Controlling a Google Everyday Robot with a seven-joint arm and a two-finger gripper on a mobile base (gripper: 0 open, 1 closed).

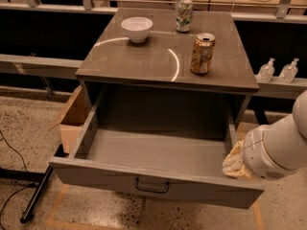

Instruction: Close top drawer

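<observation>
At the left we see a cardboard box (72, 121) beside the cabinet. The top drawer (144, 178) stands wide open, its handle (151, 186) facing us. At its right front corner sits the gripper (235, 163); we cannot tell its state.

Robot's white arm (293, 131) comes in from the right edge at lower right of the view, angled down and left, its thick rounded wrist (268, 155) ending in the pale tan claw (235, 165), which points left.
</observation>
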